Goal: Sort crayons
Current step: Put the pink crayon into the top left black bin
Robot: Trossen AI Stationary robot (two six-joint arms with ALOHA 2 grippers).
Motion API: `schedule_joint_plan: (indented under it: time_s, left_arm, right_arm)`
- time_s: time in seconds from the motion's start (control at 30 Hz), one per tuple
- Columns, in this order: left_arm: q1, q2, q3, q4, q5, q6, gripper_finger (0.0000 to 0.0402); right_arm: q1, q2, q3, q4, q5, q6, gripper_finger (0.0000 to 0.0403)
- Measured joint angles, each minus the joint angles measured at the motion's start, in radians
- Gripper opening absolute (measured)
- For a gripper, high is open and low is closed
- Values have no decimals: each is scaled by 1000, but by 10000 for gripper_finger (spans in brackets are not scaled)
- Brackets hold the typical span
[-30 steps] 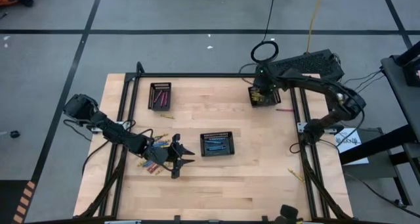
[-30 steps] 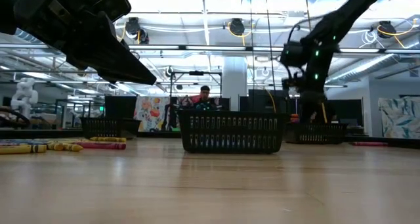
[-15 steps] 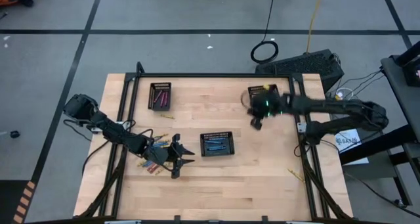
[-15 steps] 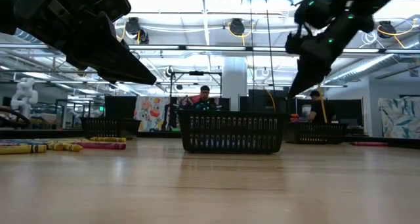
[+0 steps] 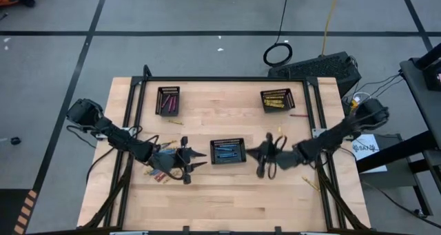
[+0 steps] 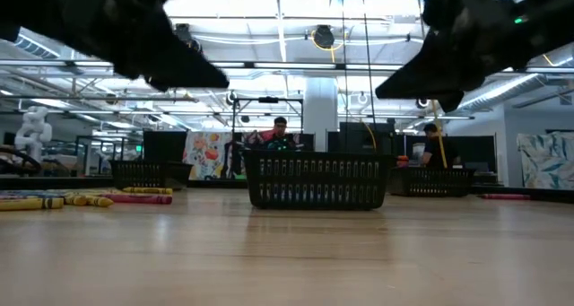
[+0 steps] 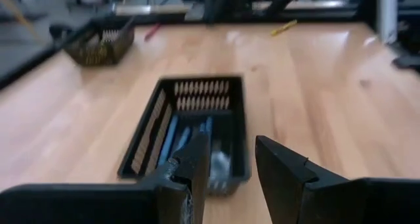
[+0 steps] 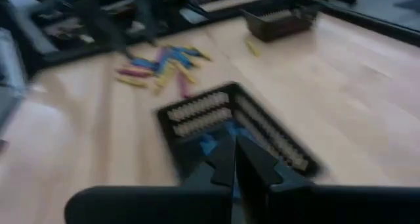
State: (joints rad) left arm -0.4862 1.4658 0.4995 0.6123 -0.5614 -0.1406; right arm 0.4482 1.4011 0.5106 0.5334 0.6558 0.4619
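Bright loose crayons [image 5: 156,174] — blue, pink, yellow and orange-red — are seen heaped on the pale wood of the table [image 5: 227,200] near its left side, and the next move is judged to turn on where that heap lies from each arm. The left gripper [image 5: 196,160] is poised just beyond the pile, between it and the middle tray [image 5: 227,151]; its fingers are held partly apart, and nothing can be made out between them in the left wrist view, where blue sticks [image 7: 176,137] are seen lying lengthwise in the tray ahead. The right gripper [image 5: 256,154] is placed on the tray's other side, fingers pressed together and empty, so the tray is left standing between it and the heap. The left arm is therefore judged the nearer one for the pile. The sticks in the heap are pointed several ways, so no single long axis can be given; a few stray ones are scattered elsewhere — one yellow [image 5: 310,185] near the right rail, one pink [image 5: 298,115] beside the far right tray [image 5: 277,99], which is filled with yellow ones. The far left tray [image 5: 168,100] is seen to contain pink ones. In the low view, people are visible in the room behind.
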Motion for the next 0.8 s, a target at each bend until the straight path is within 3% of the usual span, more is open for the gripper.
schedule_joint_plan:
  time_s: [0.13,0.23,0.43,0.6,0.67,0.8]
  left_arm:
    - [-45,0,6,165,-24,130,123]
    - [-105,-1,41,219,-100,246,123]
    - [-211,-6,161,95,-277,365,123]
    - [-260,-6,315,-372,-311,230,123]
    - [-270,-6,399,-648,-290,80,123]
    - [-271,-6,552,-1188,-136,-304,123]
  right_arm:
    - [81,142,0,232,59,-2,1]
    - [113,241,7,360,86,-3,1]
    - [130,376,88,393,105,-18,1]
    - [130,432,176,394,103,-142,0]
    - [130,436,202,393,101,-205,0]
    - [130,430,232,392,100,-296,0]
